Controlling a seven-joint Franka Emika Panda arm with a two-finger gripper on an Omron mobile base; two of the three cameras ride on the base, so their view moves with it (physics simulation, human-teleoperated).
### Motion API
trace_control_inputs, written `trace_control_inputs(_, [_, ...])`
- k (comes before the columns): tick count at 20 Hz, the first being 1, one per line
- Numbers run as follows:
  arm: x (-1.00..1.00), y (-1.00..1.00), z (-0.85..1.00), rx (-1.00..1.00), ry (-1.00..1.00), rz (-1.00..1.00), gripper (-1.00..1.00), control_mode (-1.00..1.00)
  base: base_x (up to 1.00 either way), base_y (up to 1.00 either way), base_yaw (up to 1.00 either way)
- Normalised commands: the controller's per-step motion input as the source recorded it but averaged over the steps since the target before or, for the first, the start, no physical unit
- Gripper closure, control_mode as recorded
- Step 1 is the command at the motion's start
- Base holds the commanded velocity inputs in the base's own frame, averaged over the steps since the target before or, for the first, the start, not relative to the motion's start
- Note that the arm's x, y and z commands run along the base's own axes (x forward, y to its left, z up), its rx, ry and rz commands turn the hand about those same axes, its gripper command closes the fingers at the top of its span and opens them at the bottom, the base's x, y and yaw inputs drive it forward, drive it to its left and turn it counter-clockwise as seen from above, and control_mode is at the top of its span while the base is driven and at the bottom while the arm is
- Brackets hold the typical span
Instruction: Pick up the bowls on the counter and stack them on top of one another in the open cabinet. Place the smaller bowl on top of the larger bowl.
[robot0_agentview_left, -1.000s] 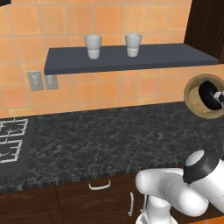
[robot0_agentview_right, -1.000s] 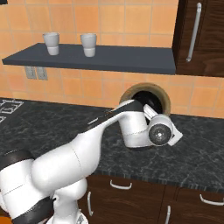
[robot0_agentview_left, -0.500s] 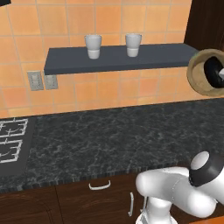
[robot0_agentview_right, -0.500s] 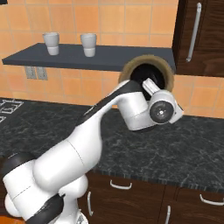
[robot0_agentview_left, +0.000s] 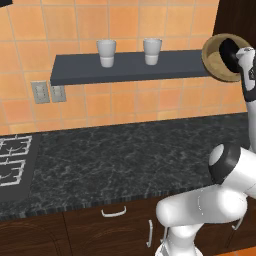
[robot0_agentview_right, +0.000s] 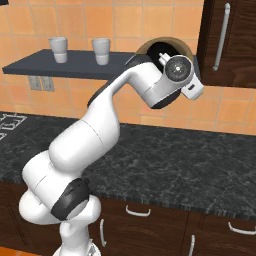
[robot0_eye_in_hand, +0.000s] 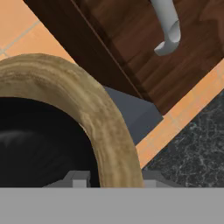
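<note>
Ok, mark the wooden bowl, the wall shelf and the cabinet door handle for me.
wooden bowl (robot0_agentview_left: 214, 59): left base view, on its tan inner wall.
wall shelf (robot0_agentview_left: 127, 69): left base view, on its bare top between the cups.
cabinet door handle (robot0_agentview_right: 220, 36): right base view, mid-bar.

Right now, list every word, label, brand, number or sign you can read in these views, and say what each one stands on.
None: no readable text in any view.
The two cups on the shelf are plain.
The wall outlets carry no markings.
The wooden bowl held at the hand, the cabinet door and the counter are bare.
</note>
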Motion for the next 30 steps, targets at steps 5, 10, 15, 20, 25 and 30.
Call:
trace_control_inputs(5, [1.0,0.65,0.35,0.0,0.24,-0.03,1.0,-1.0,0.0,0.0,0.0])
trace_control_inputs(10, [1.0,0.48,0.1,-0.04,0.05,-0.14,-1.0,-1.0,0.0,0.0,0.0])
trace_control_inputs(15, [0.18,0.14,-0.03,-0.02,0.0,-0.08,-1.0,-1.0,0.0,0.0,0.0])
trace_control_inputs(20, [-0.92,0.0,-0.32,0.0,-0.21,-0.14,-1.0,-1.0,0.0,0.0,0.0])
trace_control_inputs(25, [-1.0,0.01,-0.92,-0.01,-0.25,-0.14,-1.0,-1.0,0.0,0.0,0.0])
trace_control_inputs(30, [-1.0,0.37,-1.0,-0.22,-0.04,-0.03,-1.0,-1.0,0.0,0.0,0.0])
